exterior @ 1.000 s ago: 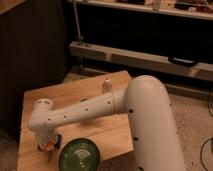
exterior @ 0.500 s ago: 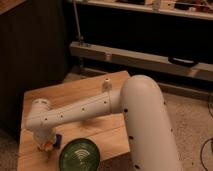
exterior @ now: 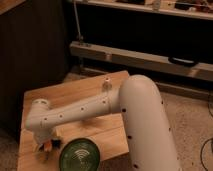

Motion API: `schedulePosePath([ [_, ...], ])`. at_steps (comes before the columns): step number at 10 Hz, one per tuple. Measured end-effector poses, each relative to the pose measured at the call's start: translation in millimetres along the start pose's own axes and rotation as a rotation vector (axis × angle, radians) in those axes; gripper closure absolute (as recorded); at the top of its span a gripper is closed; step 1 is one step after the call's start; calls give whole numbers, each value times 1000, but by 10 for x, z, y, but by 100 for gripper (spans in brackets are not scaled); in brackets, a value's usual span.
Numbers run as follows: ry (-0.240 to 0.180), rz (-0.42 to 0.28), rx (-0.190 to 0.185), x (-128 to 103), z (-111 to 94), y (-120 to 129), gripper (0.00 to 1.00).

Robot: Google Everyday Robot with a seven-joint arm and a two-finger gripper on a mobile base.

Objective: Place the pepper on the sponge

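Note:
My white arm reaches from the right across the wooden table (exterior: 75, 92) to its front left corner. The gripper (exterior: 46, 143) hangs below the wrist, low over the tabletop, mostly hidden by the wrist. A small orange-red bit, the pepper (exterior: 48, 146), shows right at the gripper's tip, just above or on the wood; I cannot tell whether it is held. The sponge is hidden, with no blue pad showing beside the gripper. A round dark-green bowl (exterior: 79, 155) sits just to the right of the gripper.
A small white knob-like object (exterior: 106, 82) stands near the table's far edge. Dark cabinet fronts rise to the left, and a long metal rail (exterior: 140, 59) runs behind the table. Speckled floor lies to the right.
The arm has stayed in place, with the wrist and gripper still low over the front left corner. The bowl has not moved.

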Motion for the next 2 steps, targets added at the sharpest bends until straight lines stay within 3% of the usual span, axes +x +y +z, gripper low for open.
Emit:
schedulePosePath([
  [2,38,20,12,60,-181,8,20],
])
